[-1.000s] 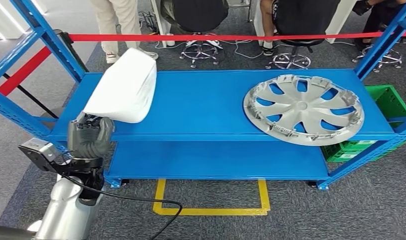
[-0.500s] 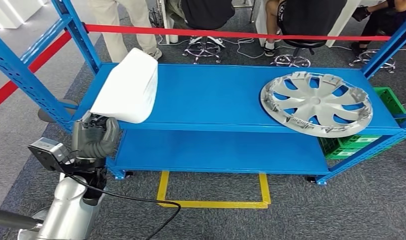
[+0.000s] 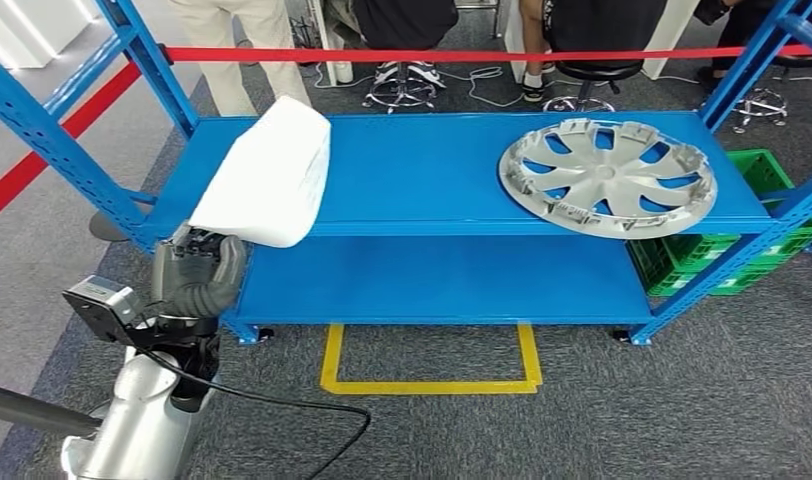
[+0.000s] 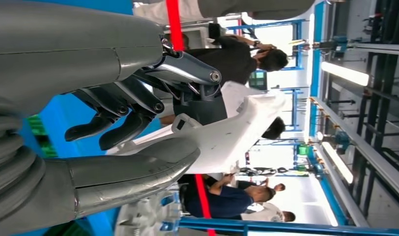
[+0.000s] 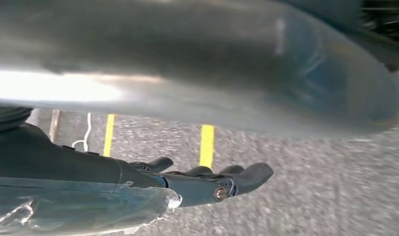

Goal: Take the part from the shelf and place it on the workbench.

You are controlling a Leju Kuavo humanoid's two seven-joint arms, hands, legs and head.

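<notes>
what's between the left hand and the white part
Nothing. The left hand already grips the white part by its lower edge; the wrist view shows thumb and fingers closed on it.

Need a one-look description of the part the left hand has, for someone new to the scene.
Find the blue shelf. At its left end the left hand holds up a white moulded part. The other part, a silver spoked wheel cover, lies flat at the right end.
</notes>
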